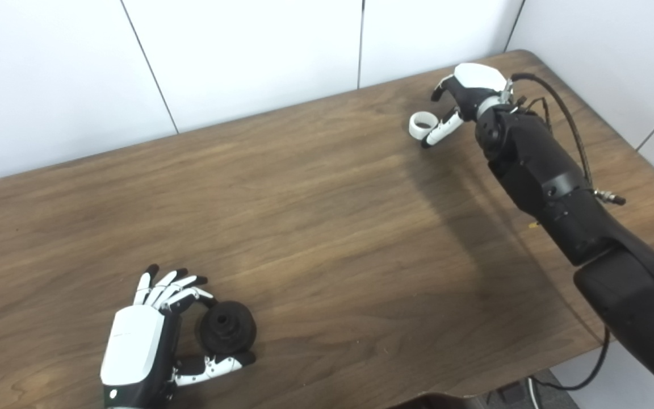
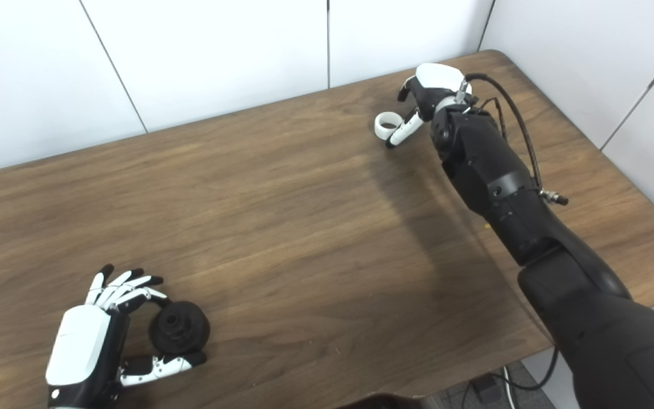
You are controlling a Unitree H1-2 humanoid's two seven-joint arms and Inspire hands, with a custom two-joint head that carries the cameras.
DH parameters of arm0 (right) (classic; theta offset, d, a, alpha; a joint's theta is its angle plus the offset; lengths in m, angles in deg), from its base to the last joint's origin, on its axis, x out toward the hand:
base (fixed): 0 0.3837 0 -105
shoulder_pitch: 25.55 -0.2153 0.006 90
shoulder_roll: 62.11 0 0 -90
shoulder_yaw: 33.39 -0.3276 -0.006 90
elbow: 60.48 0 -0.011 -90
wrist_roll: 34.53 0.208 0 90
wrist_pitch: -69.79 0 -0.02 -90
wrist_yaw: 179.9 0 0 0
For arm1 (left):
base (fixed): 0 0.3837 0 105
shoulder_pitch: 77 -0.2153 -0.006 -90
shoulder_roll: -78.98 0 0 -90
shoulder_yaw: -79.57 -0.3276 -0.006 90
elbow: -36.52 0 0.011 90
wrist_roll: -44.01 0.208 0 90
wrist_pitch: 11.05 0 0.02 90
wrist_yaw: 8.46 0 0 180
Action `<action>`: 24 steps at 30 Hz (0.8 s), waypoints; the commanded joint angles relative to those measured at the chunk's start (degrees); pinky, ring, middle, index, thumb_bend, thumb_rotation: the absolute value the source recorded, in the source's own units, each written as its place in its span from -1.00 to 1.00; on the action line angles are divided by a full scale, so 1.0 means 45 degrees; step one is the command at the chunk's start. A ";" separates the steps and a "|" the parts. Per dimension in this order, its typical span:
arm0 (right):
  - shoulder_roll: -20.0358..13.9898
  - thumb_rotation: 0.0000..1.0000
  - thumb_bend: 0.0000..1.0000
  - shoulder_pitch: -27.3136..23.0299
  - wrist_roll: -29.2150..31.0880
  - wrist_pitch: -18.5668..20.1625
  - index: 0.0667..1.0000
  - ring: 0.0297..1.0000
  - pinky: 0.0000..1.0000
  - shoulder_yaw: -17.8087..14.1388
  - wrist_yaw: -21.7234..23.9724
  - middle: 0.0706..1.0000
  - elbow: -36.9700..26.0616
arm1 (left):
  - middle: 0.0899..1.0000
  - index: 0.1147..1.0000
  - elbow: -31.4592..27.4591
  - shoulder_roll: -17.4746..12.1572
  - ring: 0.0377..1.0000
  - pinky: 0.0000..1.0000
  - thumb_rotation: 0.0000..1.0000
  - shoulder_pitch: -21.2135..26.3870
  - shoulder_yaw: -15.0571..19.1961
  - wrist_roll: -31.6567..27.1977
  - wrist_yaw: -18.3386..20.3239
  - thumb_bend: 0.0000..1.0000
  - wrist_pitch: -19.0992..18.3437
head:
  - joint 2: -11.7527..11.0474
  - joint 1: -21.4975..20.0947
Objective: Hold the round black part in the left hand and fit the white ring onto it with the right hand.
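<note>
The round black part [image 1: 228, 328] rested on the worktop [image 1: 315, 227] near its front left corner. The left hand [image 1: 144, 346] lay beside it with fingers [image 1: 175, 285] and thumb spread around the part; firm contact could not be confirmed. Near the far right corner, the right hand [image 1: 463, 99] was open, its thumb touching the white ring [image 1: 422, 125] on the worktop.

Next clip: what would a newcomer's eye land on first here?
Probably the long black right arm stretched to the table's far right corner, its right hand beside the white ring, one finger against it but no clear grip. Then, at the near left edge, the left hand cupped around the round black part, which rests on the wooden table.
</note>
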 commanded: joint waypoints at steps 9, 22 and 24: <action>-0.0359 -0.43 0.53 -0.0484 -0.0056 -0.0027 0.38 0.92 1.00 0.0189 -0.0482 0.79 -0.0264 | 0.49 -0.16 0.0136 -0.0105 0.72 1.00 -0.89 -0.0282 -0.0001 0.0195 0.0019 0.05 -0.0125 | 0.0029 0.0033; -0.0332 -0.46 0.48 -0.0587 -0.0017 -0.0040 0.34 0.92 1.00 0.0453 -0.0392 0.79 -0.0310 | 0.49 -0.16 0.0115 -0.0013 0.74 1.00 -0.90 -0.0273 -0.0084 0.0252 -0.0003 0.05 -0.0132 | 0.0042 0.0201; -0.0328 -0.46 0.48 -0.0606 -0.0027 -0.0023 0.33 0.92 1.00 0.0471 -0.0396 0.79 -0.0293 | 0.48 -0.16 0.0093 0.0007 0.73 1.00 -0.90 -0.0282 -0.0074 0.0230 -0.0020 0.05 -0.0136 | 0.0042 0.0201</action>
